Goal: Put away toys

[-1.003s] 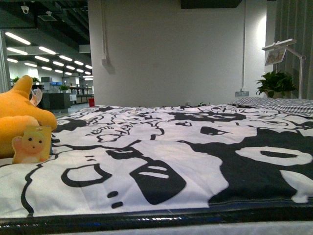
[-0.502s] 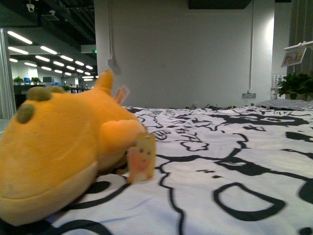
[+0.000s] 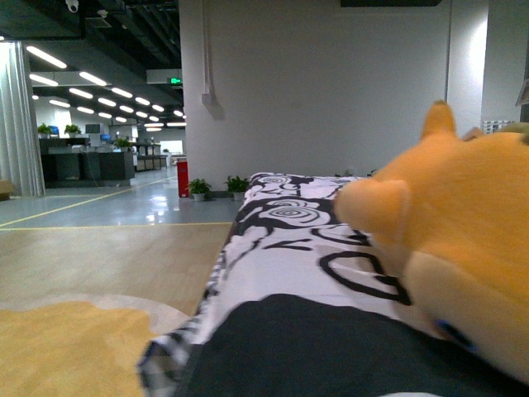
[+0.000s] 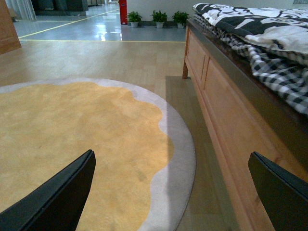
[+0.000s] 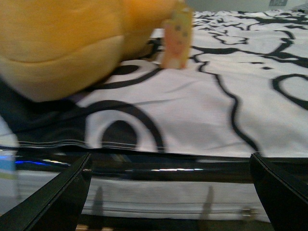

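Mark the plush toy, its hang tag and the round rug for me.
plush toy (image 3: 471, 223): front view, on its orange body.
hang tag (image 5: 174, 41): right wrist view, on the middle of the card.
round rug (image 4: 82, 139): left wrist view, on its yellow middle.

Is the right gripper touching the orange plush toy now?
Apart. The right wrist view shows a broad strip of patterned bedspread lying between the open right gripper and the plush toy, so a plain gap separates them.

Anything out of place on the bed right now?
Only the orange plush toy, lying on the black-and-white bedspread near its edge rather than put away. Nothing looks spilled or damaged.
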Controlling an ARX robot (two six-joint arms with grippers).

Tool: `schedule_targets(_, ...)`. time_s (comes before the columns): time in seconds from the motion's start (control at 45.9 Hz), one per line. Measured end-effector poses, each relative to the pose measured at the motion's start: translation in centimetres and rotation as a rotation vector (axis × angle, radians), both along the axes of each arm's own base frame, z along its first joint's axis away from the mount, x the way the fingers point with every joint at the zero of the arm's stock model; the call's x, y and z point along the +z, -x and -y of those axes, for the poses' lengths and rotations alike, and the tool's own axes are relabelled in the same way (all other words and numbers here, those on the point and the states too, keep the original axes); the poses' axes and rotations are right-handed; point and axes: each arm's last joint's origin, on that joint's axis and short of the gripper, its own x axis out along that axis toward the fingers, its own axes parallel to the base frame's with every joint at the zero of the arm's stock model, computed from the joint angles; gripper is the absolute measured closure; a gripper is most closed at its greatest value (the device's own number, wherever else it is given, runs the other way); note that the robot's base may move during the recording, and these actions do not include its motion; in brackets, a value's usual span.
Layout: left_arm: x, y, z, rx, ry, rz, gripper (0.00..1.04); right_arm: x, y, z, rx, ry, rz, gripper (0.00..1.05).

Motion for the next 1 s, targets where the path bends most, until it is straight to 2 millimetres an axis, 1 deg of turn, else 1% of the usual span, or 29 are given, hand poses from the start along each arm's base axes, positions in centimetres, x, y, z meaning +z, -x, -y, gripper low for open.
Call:
schedule_targets(0.327, 0.0, 0.0, 0.0, 0.002, 0.000, 0.000, 0.06, 0.0, 0.0, 0.0, 0.019, -0.006, -0.001, 0.06)
schedule_targets(0.392, 0.0, 0.0, 0.0, 0.002, 0.000, 0.000, 0.06, -0.1, -0.3, 0.3, 0.211, -0.086, -0.040, 0.06)
schedule_targets(0.436, 0.0, 0.0, 0.0, 0.000, 0.000, -0.001, 0.06, 0.3, -0.6, 0.7, 0.290, -0.138, -0.048, 0.06)
schedule_targets(0.502, 0.0, 0.0, 0.0, 0.000, 0.000, 0.000, 0.06, 1.8, -0.9, 1.4, 0.348, -0.173, -0.016, 0.06)
schedule_targets(0.545, 0.0, 0.0, 0.0, 0.000, 0.000, 0.000, 0.06, 3.6, -1.4, 1.9, 0.351, -0.173, 0.031, 0.06)
schedule_targets(0.589, 0.0, 0.0, 0.0, 0.000, 0.000, 0.000, 0.06, 4.4, -1.6, 2.1, 0.345, -0.171, 0.051, 0.06)
schedule_targets(0.698, 0.0, 0.0, 0.0, 0.000, 0.000, 0.000, 0.06, 6.9, -3.0, 2.5, 0.331, -0.160, 0.114, 0.06)
schedule_targets(0.85, 0.0, 0.0, 0.0, 0.000, 0.000, 0.000, 0.06, 9.3, -5.0, 2.5, 0.321, -0.164, 0.157, 0.06)
schedule_targets(1.003, 0.0, 0.0, 0.0, 0.000, 0.000, 0.000, 0.06, 10.8, -7.1, 1.4, 0.328, -0.163, 0.173, 0.06)
